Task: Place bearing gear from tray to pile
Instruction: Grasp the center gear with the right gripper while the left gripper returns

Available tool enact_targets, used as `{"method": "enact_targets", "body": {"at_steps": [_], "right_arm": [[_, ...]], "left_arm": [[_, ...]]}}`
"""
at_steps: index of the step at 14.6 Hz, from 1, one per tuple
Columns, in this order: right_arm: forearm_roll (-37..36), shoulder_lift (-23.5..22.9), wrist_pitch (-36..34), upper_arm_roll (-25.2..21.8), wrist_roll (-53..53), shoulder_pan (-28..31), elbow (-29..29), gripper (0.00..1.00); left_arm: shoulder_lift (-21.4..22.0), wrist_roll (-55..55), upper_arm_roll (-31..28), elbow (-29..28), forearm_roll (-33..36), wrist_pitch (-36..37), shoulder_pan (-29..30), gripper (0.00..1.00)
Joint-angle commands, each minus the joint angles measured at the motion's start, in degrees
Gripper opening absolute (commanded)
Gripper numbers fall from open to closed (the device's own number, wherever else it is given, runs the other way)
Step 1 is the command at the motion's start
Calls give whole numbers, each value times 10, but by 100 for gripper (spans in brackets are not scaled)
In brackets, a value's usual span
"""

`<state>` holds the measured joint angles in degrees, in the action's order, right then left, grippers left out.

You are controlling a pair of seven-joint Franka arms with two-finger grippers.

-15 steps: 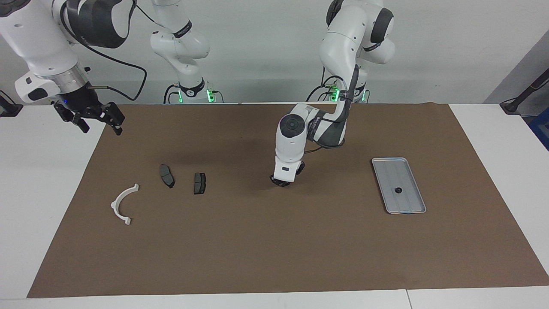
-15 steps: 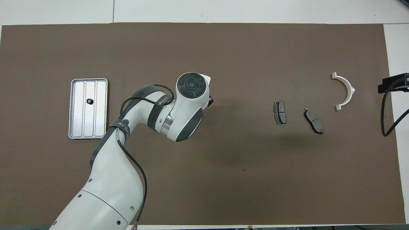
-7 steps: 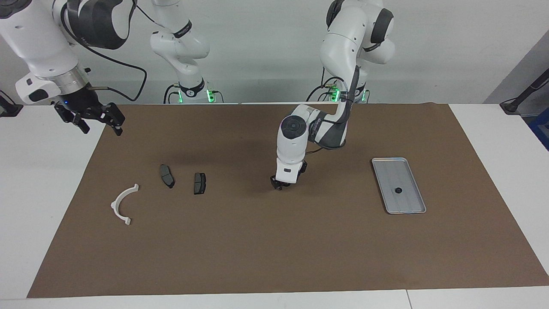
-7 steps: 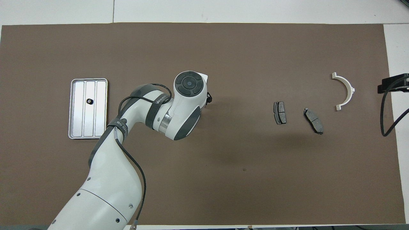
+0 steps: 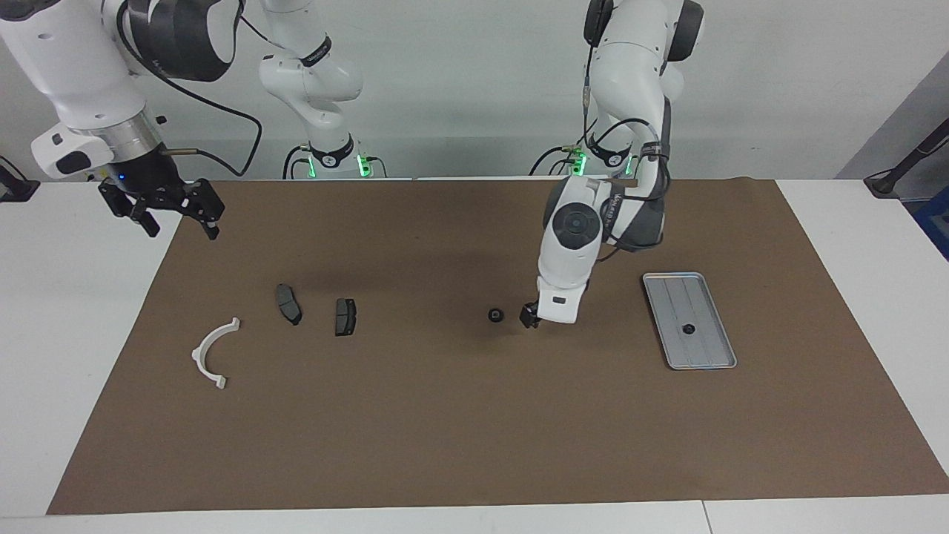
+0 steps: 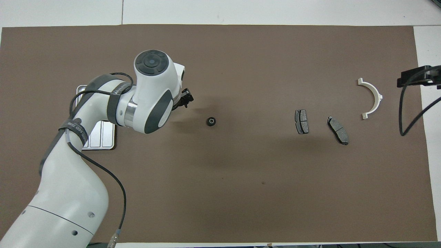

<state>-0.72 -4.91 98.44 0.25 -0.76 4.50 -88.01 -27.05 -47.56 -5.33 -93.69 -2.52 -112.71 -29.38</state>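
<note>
One small black bearing gear [image 5: 495, 315] [image 6: 211, 121] lies loose on the brown mat, between the tray and the pile and well apart from both. My left gripper [image 5: 531, 317] [image 6: 186, 99] hangs open just beside it, toward the tray, holding nothing. A second black gear [image 5: 689, 329] rests in the silver tray [image 5: 704, 350]; in the overhead view my left arm hides most of the tray [image 6: 101, 137]. The pile is two dark pads [image 5: 288, 303] [image 5: 345, 316] and a white curved bracket [image 5: 213, 351]. My right gripper [image 5: 159, 210] waits open above the mat's edge at its own end.
The brown mat [image 5: 474, 430] covers most of the white table. In the overhead view the pads [image 6: 301, 121] [image 6: 338, 130] and bracket [image 6: 371, 98] lie toward the right arm's end, with the right gripper [image 6: 417, 76] by the mat's edge.
My left gripper opened and let the bearing gear down on the mat, then rose and swung back toward the tray. The right gripper barely shifted.
</note>
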Motion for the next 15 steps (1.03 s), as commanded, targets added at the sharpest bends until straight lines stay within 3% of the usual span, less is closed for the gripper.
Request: {"method": "enact_targets", "body": {"at_steps": [1, 3, 5, 8, 15], "right_arm": [[-15, -97, -16, -1, -55, -48, 82, 100], [-14, -136, -13, 1, -99, -74, 114, 100], [-17, -163, 4, 0, -186, -139, 117, 100], [-15, -177, 23, 1, -279, -211, 116, 100], [-3, -211, 92, 2, -400, -321, 86, 100]], "left_arm": [[17, 113, 7, -25, 1, 1, 83, 100], [17, 198, 7, -27, 1, -6, 131, 97], [17, 259, 7, -33, 1, -18, 177, 92], [14, 327, 7, -34, 0, -57, 223, 87], [30, 396, 0, -86, 1, -72, 232, 75]]}}
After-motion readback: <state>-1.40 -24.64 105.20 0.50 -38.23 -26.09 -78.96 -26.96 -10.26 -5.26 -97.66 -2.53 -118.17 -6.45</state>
